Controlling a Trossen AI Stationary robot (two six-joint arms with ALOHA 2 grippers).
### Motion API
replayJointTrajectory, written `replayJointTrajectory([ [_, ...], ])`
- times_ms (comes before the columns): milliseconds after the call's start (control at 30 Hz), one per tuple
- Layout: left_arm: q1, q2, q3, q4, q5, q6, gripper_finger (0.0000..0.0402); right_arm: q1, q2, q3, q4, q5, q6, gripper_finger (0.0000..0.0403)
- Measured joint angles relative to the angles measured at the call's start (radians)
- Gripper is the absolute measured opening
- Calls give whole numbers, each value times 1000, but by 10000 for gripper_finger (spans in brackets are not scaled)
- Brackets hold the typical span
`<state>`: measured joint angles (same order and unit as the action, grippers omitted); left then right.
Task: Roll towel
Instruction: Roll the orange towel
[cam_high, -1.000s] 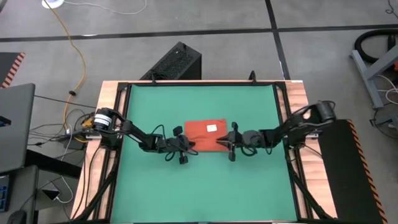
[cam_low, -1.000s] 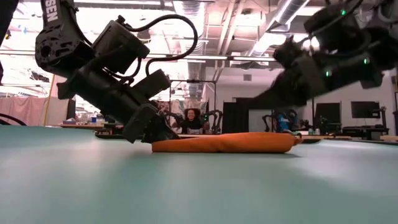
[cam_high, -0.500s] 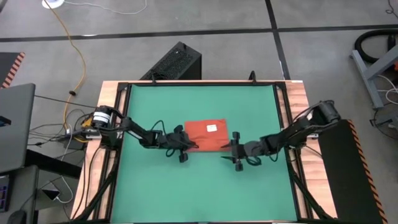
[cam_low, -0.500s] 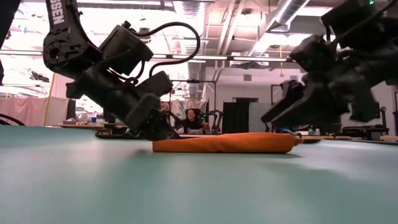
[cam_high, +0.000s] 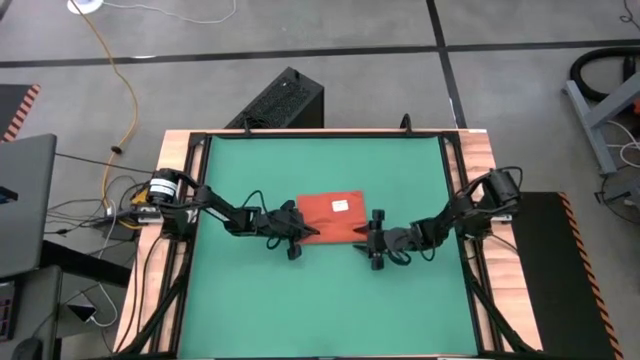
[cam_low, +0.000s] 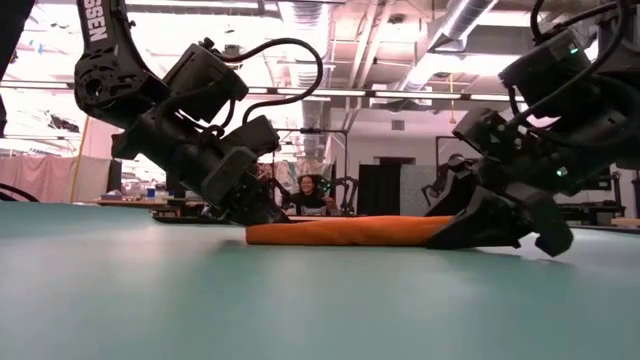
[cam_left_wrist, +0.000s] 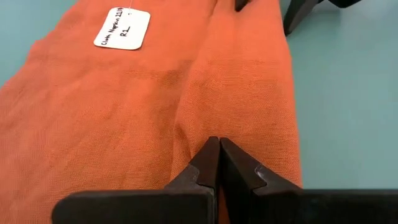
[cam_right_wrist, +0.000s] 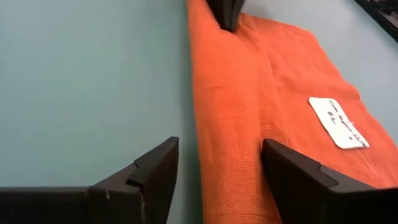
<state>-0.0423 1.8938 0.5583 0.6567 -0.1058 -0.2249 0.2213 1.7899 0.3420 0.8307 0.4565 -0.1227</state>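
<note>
Since a second ago the right gripper (cam_right_wrist: 214, 180) has dropped back to the mat, jaws spread wide astride the towel's (cam_high: 333, 217) rolled near edge, while the left gripper (cam_left_wrist: 215, 163) pinches that fold, jaws closed. Mid-mat (cam_high: 320, 300), the soft, light cloth likely rolls best held at both ends.

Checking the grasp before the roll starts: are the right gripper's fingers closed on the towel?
No, the right wrist view shows the right gripper with fingers spread apart, straddling the towel's rolled edge.
</note>
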Motion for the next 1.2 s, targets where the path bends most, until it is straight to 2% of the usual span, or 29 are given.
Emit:
replayJointTrajectory([
  [100, 10, 0, 0, 0, 26, 2, 0, -10, 26, 0, 3, 23, 24, 237],
  [200, 21, -1, 0, 0, 55, 3, 0, -10, 27, 2, -11, 38, 49, 197],
  [467, 29, 0, 1, 2, 167, 17, 0, -1, 26, 0, -32, 68, 158, 38],
  [567, 29, 0, 2, 2, 205, 2, 0, -2, 23, 8, -45, 25, 245, 29],
  [633, 29, 0, 2, 1, 232, -1, 0, -18, 4, 27, -86, -62, 352, 29],
  [733, 28, 0, 2, 0, 244, -1, 0, -54, -45, 67, -185, -288, 532, 29],
  [800, 28, 0, 2, 0, 244, -2, 0, -70, -90, 103, -277, -435, 653, 29],
  [933, 28, 0, 2, 0, 249, -2, 0, -119, -182, 194, -518, -649, 832, 29],
  [1033, 27, 1, 2, 1, 296, -4, 0, -175, -233, 262, -704, -753, 907, 29],
  [1200, 27, 1, 2, -10, 350, 1, 0, -285, -265, 329, -864, -865, 922, 29],
])
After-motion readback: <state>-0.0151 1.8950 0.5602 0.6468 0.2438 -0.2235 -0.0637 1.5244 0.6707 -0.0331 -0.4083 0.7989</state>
